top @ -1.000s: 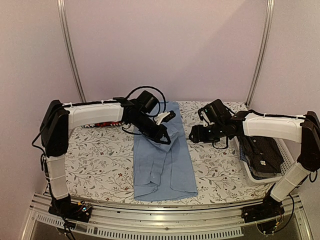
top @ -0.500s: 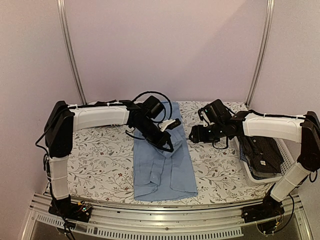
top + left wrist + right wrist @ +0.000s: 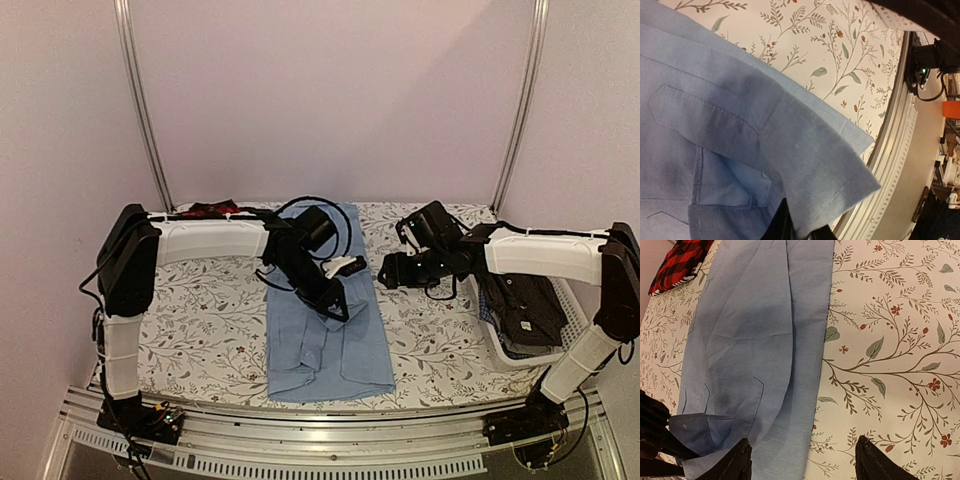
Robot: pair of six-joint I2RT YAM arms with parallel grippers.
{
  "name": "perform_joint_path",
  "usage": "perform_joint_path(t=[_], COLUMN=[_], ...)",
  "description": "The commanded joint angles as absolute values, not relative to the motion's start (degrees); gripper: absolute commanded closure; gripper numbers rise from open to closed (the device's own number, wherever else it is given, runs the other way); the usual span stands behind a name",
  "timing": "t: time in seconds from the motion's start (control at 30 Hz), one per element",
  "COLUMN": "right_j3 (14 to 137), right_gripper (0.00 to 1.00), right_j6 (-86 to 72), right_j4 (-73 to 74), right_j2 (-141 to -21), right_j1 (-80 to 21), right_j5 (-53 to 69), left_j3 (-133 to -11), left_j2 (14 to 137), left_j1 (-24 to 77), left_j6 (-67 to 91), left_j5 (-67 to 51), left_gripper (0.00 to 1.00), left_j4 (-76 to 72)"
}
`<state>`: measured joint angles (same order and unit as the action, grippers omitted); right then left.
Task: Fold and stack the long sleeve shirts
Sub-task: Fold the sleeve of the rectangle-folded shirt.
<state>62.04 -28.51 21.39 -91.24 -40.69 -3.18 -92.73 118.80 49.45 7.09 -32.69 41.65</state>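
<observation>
Flowers and leaves cover the tabletop [image 3: 200, 310], with plain pale walls behind it. The biggest thing on it is the light blue shirt [image 3: 335, 345]. It lies in the middle, folded into a long strip, and runs from the far edge almost to the near edge. A white basket [image 3: 573, 292] sits at the right edge with dark shirts [image 3: 525, 305] inside. A red plaid shirt [image 3: 208, 210] lies by the far left corner.

The left arm [image 3: 210, 240] reaches over the blue shirt. Its jaws are pinched shut on a bit of the shirt's cloth, lifted off the rest. The right arm [image 3: 540, 255] hangs over the tabletop just beside the shirt's right side. Its jaws are wide apart and hold nothing.

What could go wrong? The pinch looks small, so the cloth could slip out and flop down crooked. If the left arm pulls too hard or too low, the whole shirt may slide and its neat sides could come undone. The shirt's bottom is close to the near edge, so a pull that way could drag it over. The two arms are near each other, so they could bump if both move in.
</observation>
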Motion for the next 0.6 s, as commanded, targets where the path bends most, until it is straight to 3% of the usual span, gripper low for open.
perform_joint_path(t=[0.0,0.07,0.23,0.4,0.57], right_j3=[60.65,60.42,60.14,59.09,58.62], right_gripper=[0.30,0.30,0.30,0.31,0.33], right_j6=[-28.83,-28.87,-28.85,-28.35,-27.78], right_j4=[20.76,20.70,20.45,19.40,19.14], right_j2=[-91.59,-91.58,-91.99,-92.49,-92.94], right_j1=[-40.25,-40.25,-40.25,-40.52,-42.00], right_j5=[-3.04,-3.08,-2.28,1.45,2.37], left_j3=[-93.65,-94.13,-92.38,-88.86,-83.46], left_j2=[120.19,119.80,116.11,112.61,108.51], left_j1=[50.93,51.03,51.08,49.62,46.52], left_j6=[6.02,6.20,7.06,9.65,13.76], left_j5=[-33.93,-34.40,-36.56,-35.74,-35.97], left_gripper=[0.79,0.66,0.46,0.44,0.49], left_j4=[43.50,43.38,39.79,36.13,30.98])
